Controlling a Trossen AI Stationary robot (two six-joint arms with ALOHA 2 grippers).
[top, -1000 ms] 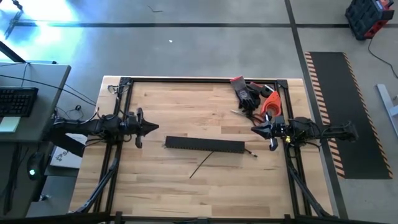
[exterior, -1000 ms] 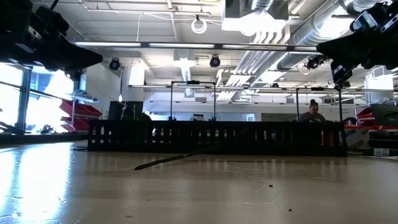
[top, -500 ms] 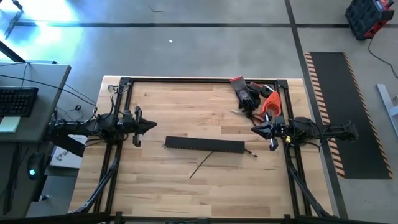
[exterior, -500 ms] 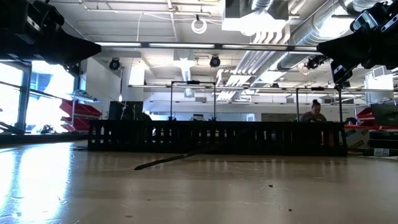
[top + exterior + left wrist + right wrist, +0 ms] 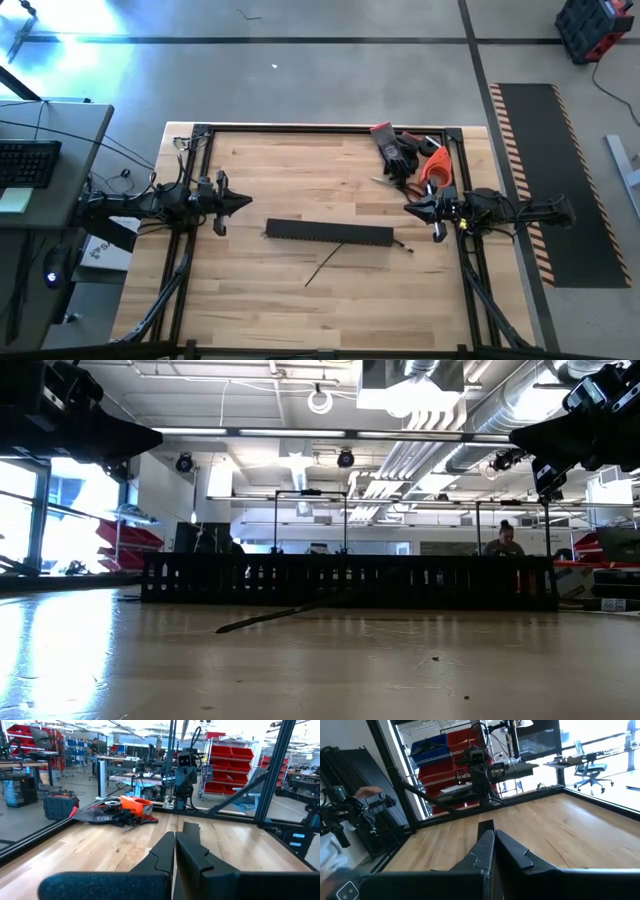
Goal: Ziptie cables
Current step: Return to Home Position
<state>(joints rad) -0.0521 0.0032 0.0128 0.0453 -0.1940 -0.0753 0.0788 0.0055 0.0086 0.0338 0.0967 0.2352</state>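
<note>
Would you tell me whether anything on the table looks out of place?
A thin dark strip lies askew, slanting out from the black duct. The left gripper and right gripper hang clear of it.

The duct [image 5: 328, 231] lies across the middle of the table [image 5: 290, 165]; the left gripper [image 5: 246, 203] hangs beyond its left end, a little to the far side; the right gripper [image 5: 409, 209] likewise beyond its right end; a thin strip [image 5: 322, 267] lies slanted before the duct, one end reaching it; gloves [image 5: 395, 150] and a tool [image 5: 435, 166] lie well behind its right end.
</note>
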